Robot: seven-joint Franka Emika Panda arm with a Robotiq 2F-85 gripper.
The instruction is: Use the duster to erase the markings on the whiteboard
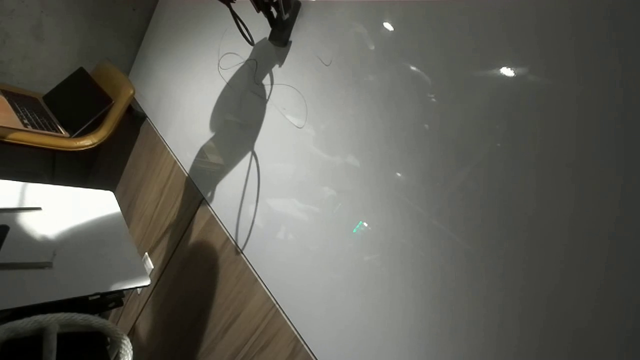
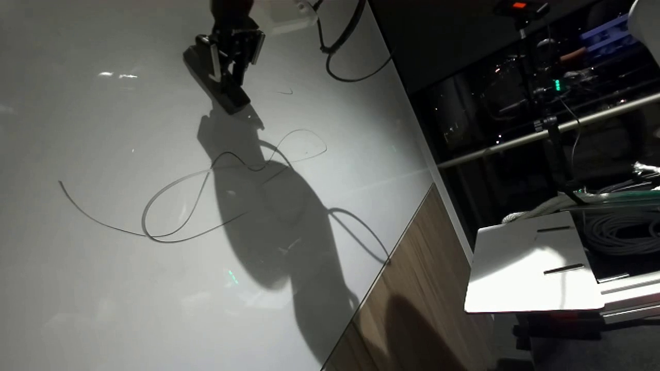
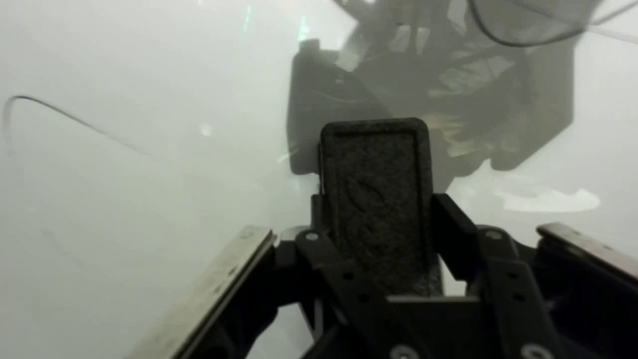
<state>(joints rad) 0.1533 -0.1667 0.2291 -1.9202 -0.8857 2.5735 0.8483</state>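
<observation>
My gripper (image 3: 382, 219) is shut on the duster (image 3: 379, 169), a dark grey block held between both fingers in the wrist view. The duster shows in both exterior views (image 1: 284, 30) (image 2: 229, 99), with the gripper (image 2: 232, 67) above it, over the upper part of the whiteboard (image 1: 450, 300). I cannot tell whether the duster touches the board. The markings are thin dark loops (image 1: 307, 107) below the duster, partly in the arm's shadow; they also show in an exterior view (image 2: 143, 221). A short curved mark (image 2: 286, 93) lies beside the duster. In the wrist view a curved marking (image 3: 55, 108) is at the left.
Wooden panelling (image 1: 240, 300) borders the board's lower edge. A small white tabletop (image 1: 75, 260) stands near it. A laptop (image 1: 77, 102) sits on a yellow chair (image 1: 122, 90). A black cable (image 2: 350, 31) hangs by the arm. Light glare spots the board.
</observation>
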